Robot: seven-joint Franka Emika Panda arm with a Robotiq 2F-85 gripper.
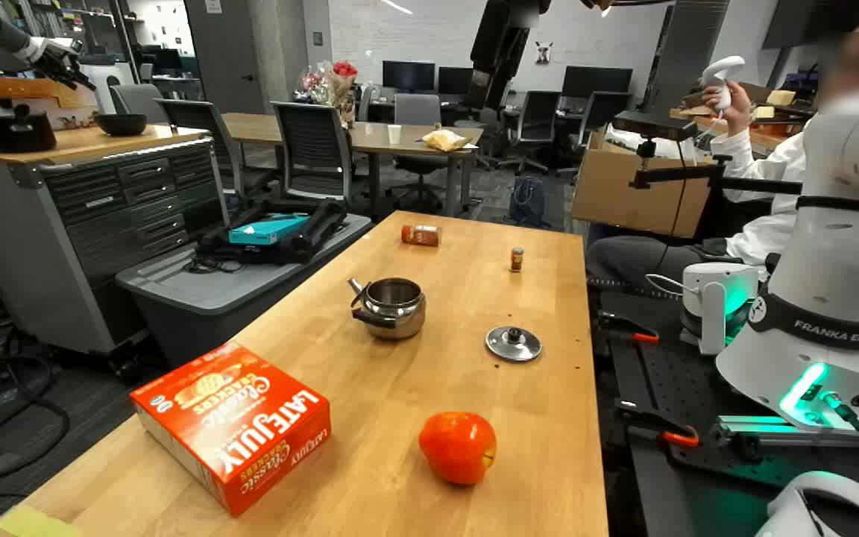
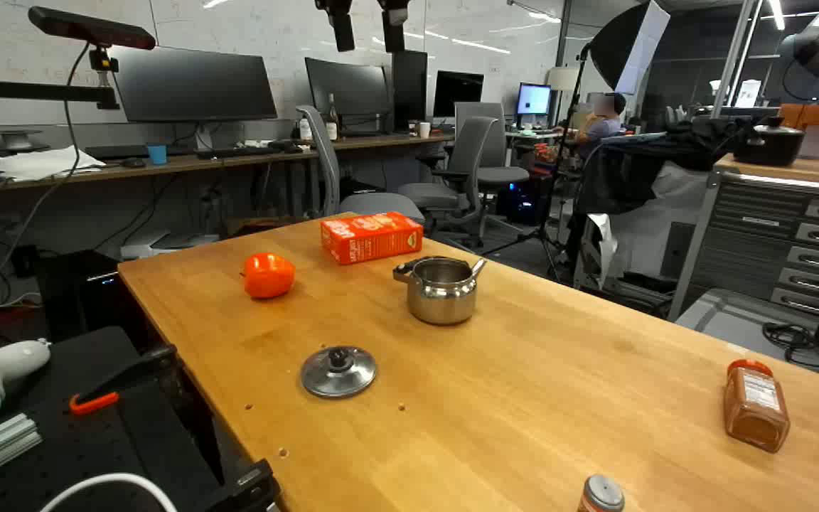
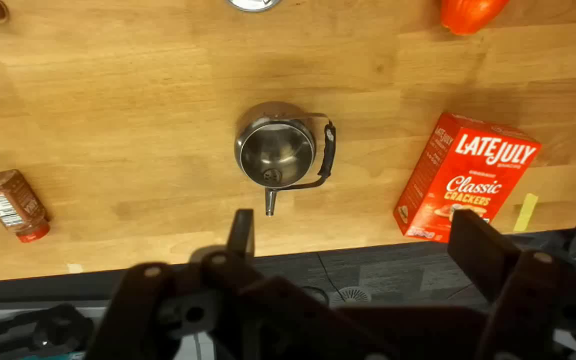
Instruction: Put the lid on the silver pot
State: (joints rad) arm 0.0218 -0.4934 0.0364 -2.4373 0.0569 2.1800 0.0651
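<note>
The silver pot (image 1: 400,321) stands upright and lidless on the wooden table; its spout and dark side handle show. It also shows in an exterior view (image 2: 442,299) and in the wrist view (image 3: 278,150). The lid (image 1: 514,345), a flat silver disc with a dark knob, lies flat on the table apart from the pot. It also shows in an exterior view (image 2: 338,377); only its edge shows at the top of the wrist view (image 3: 254,4). My gripper (image 3: 351,215) is open with nothing between its fingers, high above the table, also in an exterior view (image 2: 370,35).
An orange cracker box (image 1: 236,425) and a red-orange fruit (image 1: 459,447) sit on the table (image 1: 467,276). A spice bottle (image 1: 421,236) lies on its side and a small jar (image 1: 517,260) stands upright. Clamps (image 1: 657,425) line the robot's side of the table.
</note>
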